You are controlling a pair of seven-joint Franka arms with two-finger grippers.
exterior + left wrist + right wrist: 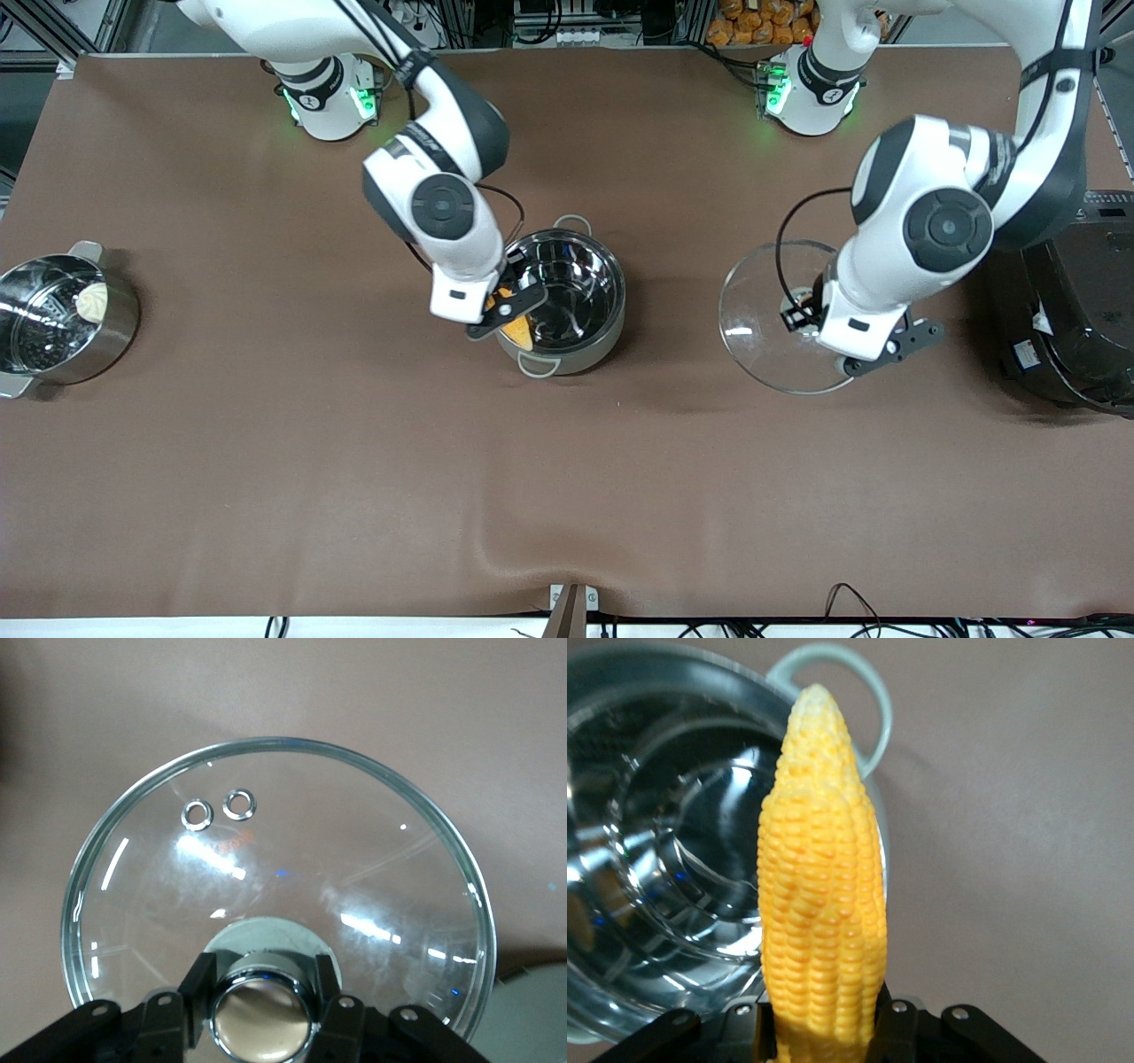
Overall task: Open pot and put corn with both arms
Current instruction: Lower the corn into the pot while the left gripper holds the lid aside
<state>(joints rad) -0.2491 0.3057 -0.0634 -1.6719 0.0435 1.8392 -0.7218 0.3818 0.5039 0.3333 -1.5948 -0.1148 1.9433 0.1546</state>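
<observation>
The pot point(567, 301) is uncovered; its glass lid point(275, 877) is pinched by the left gripper point(263, 1010). The corn point(822, 895), clamped by the right gripper point(822, 1032), is held over the rim, not yet dropped in.

Glossy steel pot point(567, 301), clear glass lid point(764, 321), bumpy corn point(822, 895), matt brown tablecloth point(354, 496)

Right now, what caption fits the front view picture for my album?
Right gripper holds the corn over the open pot; left gripper holds the lid aside.

A steel steamer pot point(62, 319) holding a white bun point(92, 301) sits at the right arm's end; a black cooker point(1076, 310) at the left arm's.
</observation>
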